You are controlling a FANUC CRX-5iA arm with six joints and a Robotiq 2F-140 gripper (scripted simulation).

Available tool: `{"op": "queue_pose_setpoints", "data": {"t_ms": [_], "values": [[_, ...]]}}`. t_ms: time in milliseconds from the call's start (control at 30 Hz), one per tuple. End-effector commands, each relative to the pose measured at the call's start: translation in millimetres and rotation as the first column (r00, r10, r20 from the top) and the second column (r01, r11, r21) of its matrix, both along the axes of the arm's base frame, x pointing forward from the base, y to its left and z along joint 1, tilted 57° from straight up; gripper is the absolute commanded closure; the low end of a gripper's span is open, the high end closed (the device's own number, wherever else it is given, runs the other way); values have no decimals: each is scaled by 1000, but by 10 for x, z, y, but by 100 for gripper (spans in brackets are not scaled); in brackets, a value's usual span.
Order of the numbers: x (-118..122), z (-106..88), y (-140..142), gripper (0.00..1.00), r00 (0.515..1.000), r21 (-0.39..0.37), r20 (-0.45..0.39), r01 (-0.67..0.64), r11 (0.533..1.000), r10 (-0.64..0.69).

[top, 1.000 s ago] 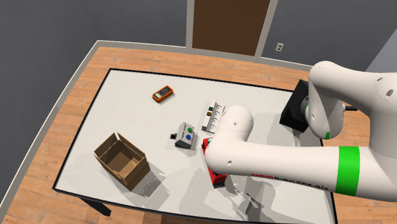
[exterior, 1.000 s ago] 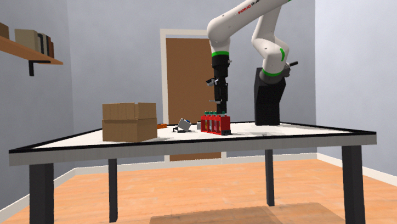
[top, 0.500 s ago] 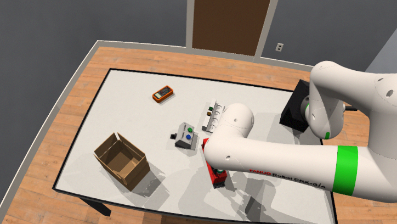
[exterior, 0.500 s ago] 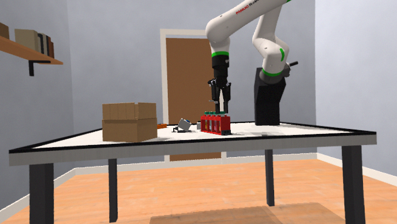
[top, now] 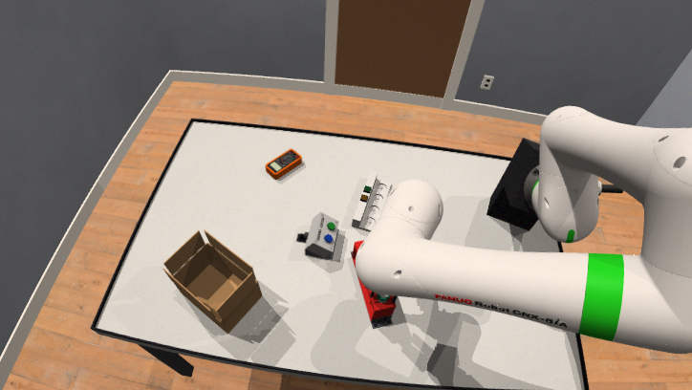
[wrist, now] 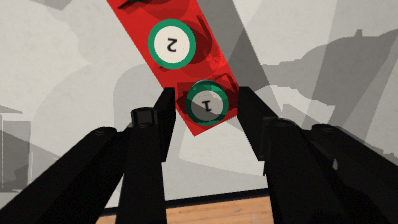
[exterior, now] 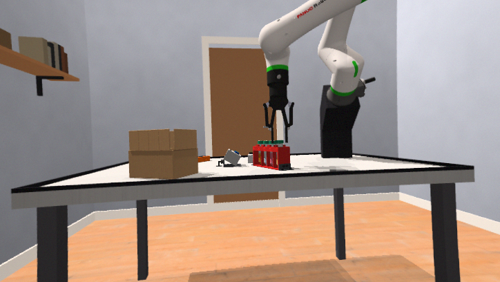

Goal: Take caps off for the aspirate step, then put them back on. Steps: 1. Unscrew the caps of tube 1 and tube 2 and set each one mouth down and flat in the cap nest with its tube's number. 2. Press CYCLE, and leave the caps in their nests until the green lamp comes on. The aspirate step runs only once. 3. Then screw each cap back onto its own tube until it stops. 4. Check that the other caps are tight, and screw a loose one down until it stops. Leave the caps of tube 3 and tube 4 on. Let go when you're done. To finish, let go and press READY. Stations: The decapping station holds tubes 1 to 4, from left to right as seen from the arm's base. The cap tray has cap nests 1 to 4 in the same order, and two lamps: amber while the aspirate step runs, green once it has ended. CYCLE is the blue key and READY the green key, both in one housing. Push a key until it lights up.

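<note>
The red decapping station [top: 379, 310] [exterior: 271, 158] [wrist: 135, 25] stands near the table's front. In the wrist view, the green-rimmed cap 1 [wrist: 207, 103] sits on its tube at the rack's end, with cap 2 [wrist: 171, 44] on the tube beyond it. My gripper [wrist: 206, 102] [exterior: 278, 139] hangs straight down over tube 1. Its fingers stand on either side of cap 1 with a small gap on each side, so it is open. In the top view the arm hides the gripper. The cap tray [top: 370, 205] shows empty nests.
The key housing [top: 321, 242] [exterior: 231, 157] with the blue key [top: 329, 237] and green key [top: 332, 226] stands left of the rack. An open cardboard box [top: 212, 280] [exterior: 162, 152] stands further left, and an orange multimeter [top: 283, 163] lies at the back.
</note>
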State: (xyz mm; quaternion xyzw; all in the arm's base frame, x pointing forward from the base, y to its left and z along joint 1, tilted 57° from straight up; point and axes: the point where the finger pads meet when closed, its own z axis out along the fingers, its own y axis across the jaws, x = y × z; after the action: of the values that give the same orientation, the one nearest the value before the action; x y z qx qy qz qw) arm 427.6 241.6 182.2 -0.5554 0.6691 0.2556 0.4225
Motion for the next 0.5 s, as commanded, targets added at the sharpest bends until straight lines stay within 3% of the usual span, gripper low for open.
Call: {"op": "queue_pose_setpoints", "data": {"t_ms": [0,100,133,467], "values": [[7,5,-6,59,1000,-24,-26,14,1000,-15],[7,4,-6,59,1000,-24,-26,14,1000,-15],[7,4,-6,70,1000,-24,-26,14,1000,-15],[7,4,-6,70,1000,-24,-26,14,1000,-15]]}}
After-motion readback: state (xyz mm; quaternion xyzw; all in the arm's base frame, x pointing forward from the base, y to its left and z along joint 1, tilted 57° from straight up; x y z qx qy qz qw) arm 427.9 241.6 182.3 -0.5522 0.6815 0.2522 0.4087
